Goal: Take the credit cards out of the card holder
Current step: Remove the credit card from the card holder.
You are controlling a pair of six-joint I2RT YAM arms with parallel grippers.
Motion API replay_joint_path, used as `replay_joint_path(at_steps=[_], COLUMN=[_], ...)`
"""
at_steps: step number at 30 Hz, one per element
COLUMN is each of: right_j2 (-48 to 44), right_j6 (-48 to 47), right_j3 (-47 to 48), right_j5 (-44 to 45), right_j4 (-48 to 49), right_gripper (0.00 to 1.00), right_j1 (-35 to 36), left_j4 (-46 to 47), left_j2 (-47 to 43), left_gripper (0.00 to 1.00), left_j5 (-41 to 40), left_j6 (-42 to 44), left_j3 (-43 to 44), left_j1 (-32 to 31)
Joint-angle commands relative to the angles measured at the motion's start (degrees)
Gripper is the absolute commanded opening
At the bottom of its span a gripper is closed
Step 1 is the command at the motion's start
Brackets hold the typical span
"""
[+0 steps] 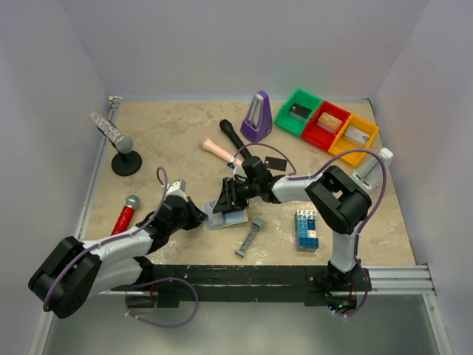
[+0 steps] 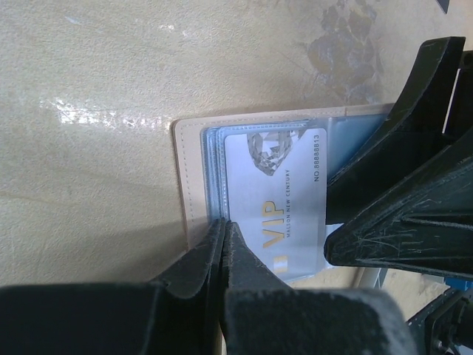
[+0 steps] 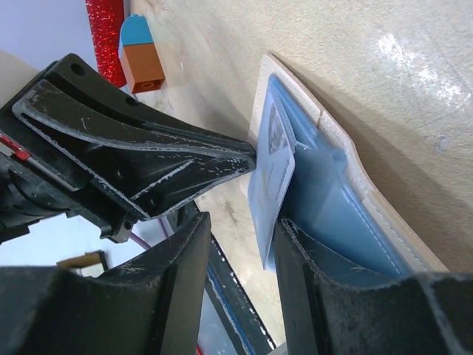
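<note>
The light-blue card holder (image 1: 226, 219) lies open on the table between both grippers. In the left wrist view a greyish VIP card (image 2: 277, 192) sits in its pocket (image 2: 194, 170). My left gripper (image 2: 222, 225) is shut, its tips down on the pocket edge at the card's left side; I see nothing between the jaws. My right gripper (image 3: 240, 255) is open over the holder (image 3: 332, 200). The card (image 3: 270, 181) tilts up out of the pocket between its fingers, against the right one. A black card (image 1: 274, 162) lies loose behind the right arm.
A grey bar (image 1: 250, 237) and a blue-and-white brick stack (image 1: 307, 228) lie to the right near the front. A red microphone (image 1: 124, 214) is at the left, a mic stand (image 1: 126, 163) behind it. A purple metronome (image 1: 256, 117) and green, red, orange bins (image 1: 325, 124) stand at the back.
</note>
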Motion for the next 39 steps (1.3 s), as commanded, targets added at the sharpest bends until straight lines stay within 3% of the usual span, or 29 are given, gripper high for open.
replay_joint_path(at_steps=[1,12,39], right_j2=[0.6,2.1,-3.3], right_j6=[-0.7,-2.0,-4.7], right_j3=[3.0,5.5,3.8], right_j5=[-2.8,-3.0,-1.8], right_j4=[0.0,-4.0,-8.5], right_gripper=[0.44,0.43,0.36], right_j1=[0.5,0.7,-0.3], left_j4=[3.2,4.5,-1.3], left_j2=[1.4,1.0,1.2], left_gripper=[0.00,0.00,0.00], left_j5=[1.4,3.8,-1.6], left_j6=[-0.6,-1.1,-1.7], left_j3=[-1.3,-1.5,-2.6], left_j1=[0.2,0.2,0.2])
